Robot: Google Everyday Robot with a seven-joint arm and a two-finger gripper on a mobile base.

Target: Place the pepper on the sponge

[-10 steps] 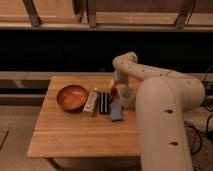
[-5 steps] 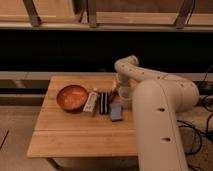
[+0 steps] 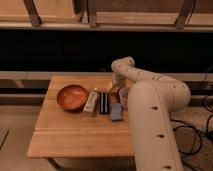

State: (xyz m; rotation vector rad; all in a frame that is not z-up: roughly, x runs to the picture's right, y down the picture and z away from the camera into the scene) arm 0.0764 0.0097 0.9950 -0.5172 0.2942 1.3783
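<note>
The sponge (image 3: 116, 112) is a small blue-grey block lying on the wooden table (image 3: 75, 132), right of centre. My white arm bends at an elbow (image 3: 123, 64) and reaches down to the gripper (image 3: 115, 92). The gripper sits low over the table just behind the sponge, next to the black striped object (image 3: 104, 102). I cannot make out the pepper; it is hidden or lost around the gripper.
A round orange-brown bowl (image 3: 72, 96) stands at the table's back left. A white-beige carton (image 3: 91, 101) lies between the bowl and the black striped object. My bulky arm covers the table's right edge. A dark shelf runs behind the table.
The arm has shifted only slightly near the sponge. The bowl, carton, striped object and sponge have not moved.
</note>
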